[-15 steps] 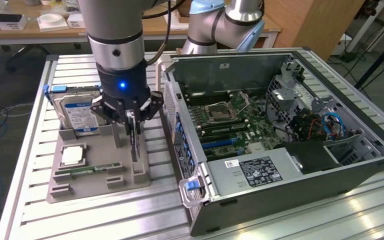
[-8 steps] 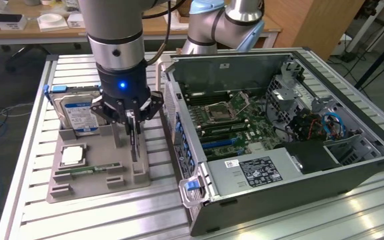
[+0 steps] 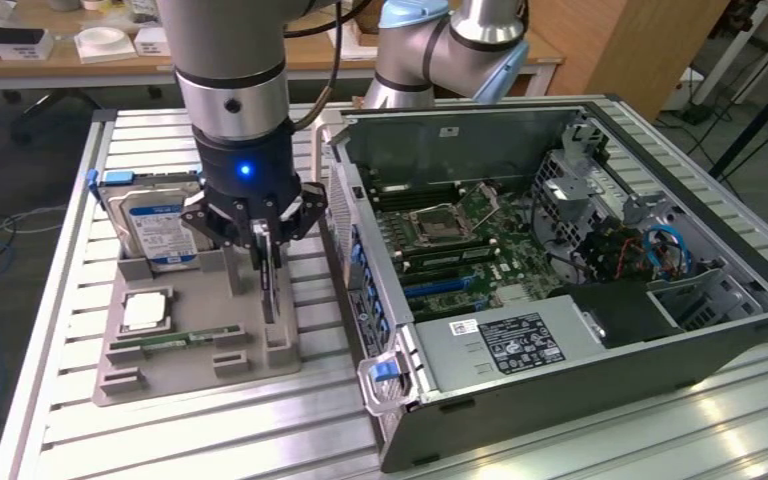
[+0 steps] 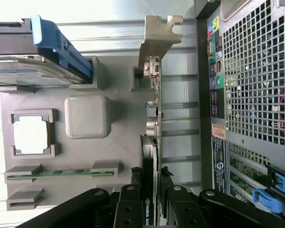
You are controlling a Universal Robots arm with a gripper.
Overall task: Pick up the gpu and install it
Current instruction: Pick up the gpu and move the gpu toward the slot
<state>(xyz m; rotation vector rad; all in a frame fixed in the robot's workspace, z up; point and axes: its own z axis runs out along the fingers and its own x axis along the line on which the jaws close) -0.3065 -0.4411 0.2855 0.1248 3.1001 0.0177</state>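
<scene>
Thin black gpu card with silver end bracket on edge, 9 o'clock of open black case; claw clamped on it, lower edge hidden.

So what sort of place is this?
Probably a robotics lab bench for computer assembly: an open computer case on a slatted metal table, a grey parts tray, and cluttered desks behind.

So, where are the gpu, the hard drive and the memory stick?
gpu (image 4: 156, 38), wrist view, on its metal bracket.
hard drive (image 3: 160, 228), exterior view, on its blue label.
memory stick (image 4: 61, 173), wrist view, on its green board.
</scene>
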